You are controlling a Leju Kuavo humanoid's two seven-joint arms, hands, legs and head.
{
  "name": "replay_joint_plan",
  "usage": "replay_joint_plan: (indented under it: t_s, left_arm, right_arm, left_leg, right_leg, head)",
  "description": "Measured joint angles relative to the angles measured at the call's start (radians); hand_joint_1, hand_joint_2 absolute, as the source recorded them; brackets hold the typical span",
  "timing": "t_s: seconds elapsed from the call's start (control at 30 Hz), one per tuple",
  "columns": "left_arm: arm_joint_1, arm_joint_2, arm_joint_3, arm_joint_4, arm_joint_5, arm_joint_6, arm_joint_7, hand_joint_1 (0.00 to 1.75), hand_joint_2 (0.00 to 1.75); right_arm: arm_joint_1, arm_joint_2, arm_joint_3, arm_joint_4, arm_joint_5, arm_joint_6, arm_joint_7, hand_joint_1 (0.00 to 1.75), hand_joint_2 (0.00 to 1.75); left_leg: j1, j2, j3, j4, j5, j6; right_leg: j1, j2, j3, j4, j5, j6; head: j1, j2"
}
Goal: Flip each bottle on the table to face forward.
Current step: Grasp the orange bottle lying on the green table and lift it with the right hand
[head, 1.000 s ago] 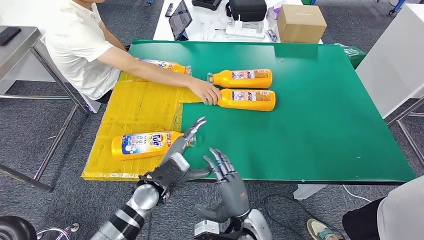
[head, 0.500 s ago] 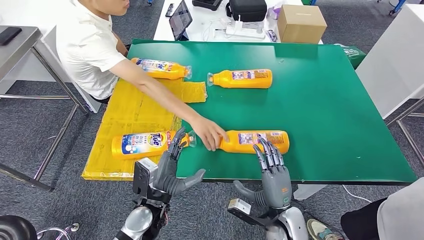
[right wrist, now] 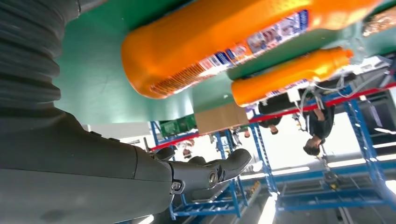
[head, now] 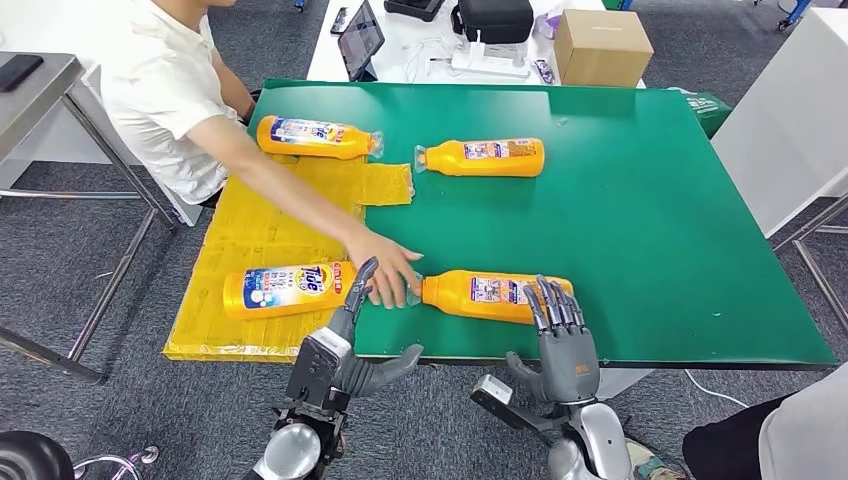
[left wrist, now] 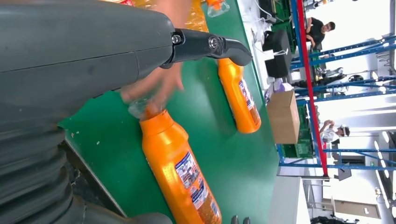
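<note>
Head view: bright, even overhead lighting; soft, short shadows; focus sharp. Left wrist view: the person's hand point(left wrist: 156, 88) is motion-blurred; background windows are overexposed. Right wrist view: strong backlight glare; near bottle point(right wrist: 243, 42) slightly soft.

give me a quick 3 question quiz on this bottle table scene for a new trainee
1. True or false: the person's hand is at the cap end of the near bottle.
2. Multiple choice: the Tide-labelled bottle lies on (a) the bare green table, (b) the yellow cardboard, (c) the brown box.
3. How many orange bottles lie on the table in the head view?

Key
1. True. The hand covers the cap while the bottle lies on its side near the front edge.
2. b. It rests on the yellow cardboard.
3. Four: two near, two far. The left hand and right hand hold none.
</note>
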Motion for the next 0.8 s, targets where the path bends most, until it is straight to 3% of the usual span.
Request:
replay_joint_plan:
  t_s: [0.23, 0.8]
  left_arm:
    - [-0.008, 0.000, -0.018, 0.024, -0.078, 0.026, 0.054, 0.00, 1.75]
    - [-0.056, -0.012, -0.020, 0.150, -0.102, 0.030, 0.070, 0.00, 1.75]
  right_arm:
    - [-0.096, -0.060, 0.005, 0.162, -0.013, 0.000, 0.111, 0.00, 1.75]
    - [-0.250, -0.129, 0.046, 0.399, -0.018, -0.001, 0.172, 0.00, 1.75]
  left_leg:
    - [0.000, 0.000, 0.000, 0.000, 0.000, 0.000]
    - [0.000, 0.000, 0.000, 0.000, 0.000, 0.000]
  right_leg:
    - [0.000, 0.000, 0.000, 0.000, 0.000, 0.000]
    - [0.000, 0.000, 0.000, 0.000, 0.001, 0.000]
  head:
    - [0.000, 0.000]
    - [0.000, 0.000]
